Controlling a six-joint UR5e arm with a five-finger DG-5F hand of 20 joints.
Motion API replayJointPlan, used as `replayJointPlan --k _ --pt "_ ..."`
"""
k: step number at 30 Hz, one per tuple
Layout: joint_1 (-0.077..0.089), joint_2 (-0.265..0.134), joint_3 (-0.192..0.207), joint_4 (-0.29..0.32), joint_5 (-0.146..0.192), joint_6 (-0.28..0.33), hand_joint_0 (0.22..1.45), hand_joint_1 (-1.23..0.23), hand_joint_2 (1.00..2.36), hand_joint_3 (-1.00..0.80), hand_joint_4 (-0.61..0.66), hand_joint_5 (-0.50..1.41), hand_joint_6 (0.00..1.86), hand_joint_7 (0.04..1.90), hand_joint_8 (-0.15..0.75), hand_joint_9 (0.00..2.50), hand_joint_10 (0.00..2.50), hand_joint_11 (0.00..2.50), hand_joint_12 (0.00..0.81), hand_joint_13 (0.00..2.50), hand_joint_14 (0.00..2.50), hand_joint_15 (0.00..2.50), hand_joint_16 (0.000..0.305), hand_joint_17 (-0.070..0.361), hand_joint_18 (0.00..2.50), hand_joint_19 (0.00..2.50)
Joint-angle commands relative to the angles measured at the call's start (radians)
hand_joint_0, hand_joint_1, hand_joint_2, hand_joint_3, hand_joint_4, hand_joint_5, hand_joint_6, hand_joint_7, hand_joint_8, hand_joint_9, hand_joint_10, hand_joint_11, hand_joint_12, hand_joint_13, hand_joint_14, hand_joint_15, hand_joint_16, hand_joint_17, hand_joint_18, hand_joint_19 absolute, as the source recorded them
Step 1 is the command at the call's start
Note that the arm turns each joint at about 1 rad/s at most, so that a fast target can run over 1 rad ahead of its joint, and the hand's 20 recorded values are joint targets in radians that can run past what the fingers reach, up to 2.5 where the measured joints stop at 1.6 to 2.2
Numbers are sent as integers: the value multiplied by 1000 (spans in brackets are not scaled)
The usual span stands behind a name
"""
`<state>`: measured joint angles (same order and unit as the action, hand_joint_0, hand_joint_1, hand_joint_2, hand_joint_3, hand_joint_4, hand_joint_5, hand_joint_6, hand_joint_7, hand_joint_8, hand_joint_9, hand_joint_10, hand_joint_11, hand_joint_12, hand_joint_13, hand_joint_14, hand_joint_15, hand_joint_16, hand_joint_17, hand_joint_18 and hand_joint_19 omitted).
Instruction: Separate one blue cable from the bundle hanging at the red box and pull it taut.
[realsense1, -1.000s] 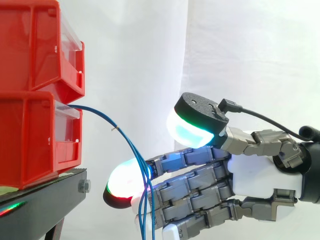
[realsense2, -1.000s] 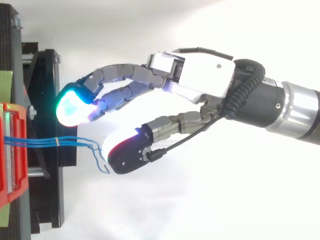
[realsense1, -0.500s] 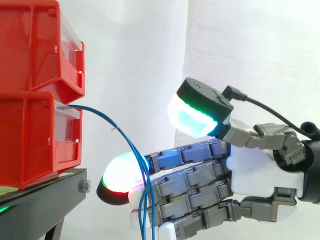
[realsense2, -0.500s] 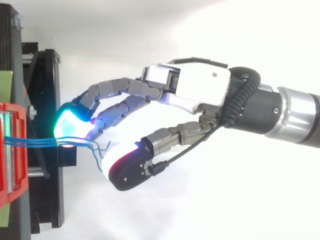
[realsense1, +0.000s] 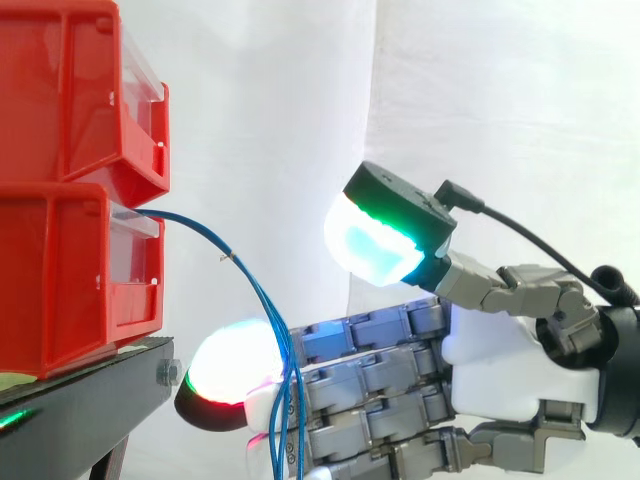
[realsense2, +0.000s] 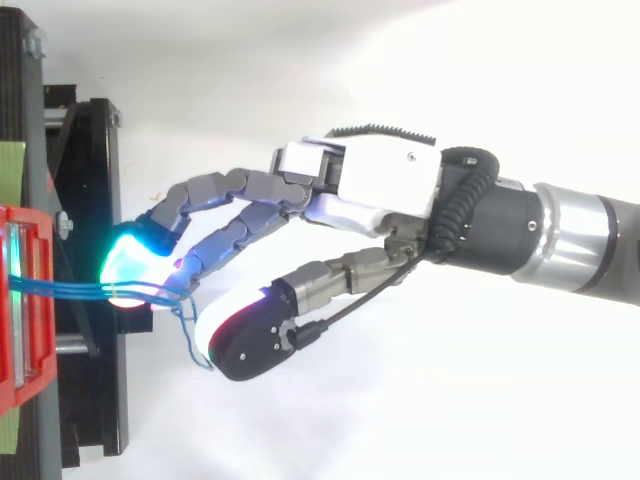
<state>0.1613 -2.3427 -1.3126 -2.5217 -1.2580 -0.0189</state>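
Hanging bunched against the unclenched hand (realsense1: 500, 350) at lower centre, several blue cables (realsense2: 60, 289) could be gripped instead of one.

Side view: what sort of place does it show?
Probably a robotics lab test rig: stacked red bins on a black stand, a white curtain behind, and a robot hand at blue cables.

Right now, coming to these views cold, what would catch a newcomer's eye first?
The hand, reaching in from the right with straight fingers and brightly glowing pads: white and red low in the side view's centre, cyan and green on the thumb above. Next, the thin blue cables arcing from the lower red bin at left, down past those fingers.
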Motion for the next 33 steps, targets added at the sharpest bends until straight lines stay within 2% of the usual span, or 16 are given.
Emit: replayJointPlan --k 1,8,11,13,25,33 --pt "0 -7 19 -11 -1 11 582 -651 1002 -467 290 -150 503 807 304 828 8 250 269 775 12 280 24 54 659 259" --pt "3 -7 42 -8 0 -1 617 -651 1007 -415 292 -145 503 851 304 837 8 261 274 793 11 292 24 55 672 268" --pt "6 -10 42 -6 0 -19 628 -656 1008 -396 294 -144 503 873 302 837 11 272 280 808 11 305 24 55 673 273" --pt "4 -27 47 6 -3 -23 633 -661 1009 -388 292 -142 503 885 302 840 8 270 281 817 11 309 24 55 675 280" --pt "6 -26 47 14 3 -30 662 -656 1013 -324 277 -134 503 995 303 858 10 303 285 845 12 332 24 55 691 280" --pt "3 -26 67 -9 -14 -21 665 -626 1015 -291 269 -127 503 1042 306 870 12 319 287 861 12 346 24 55 693 291"
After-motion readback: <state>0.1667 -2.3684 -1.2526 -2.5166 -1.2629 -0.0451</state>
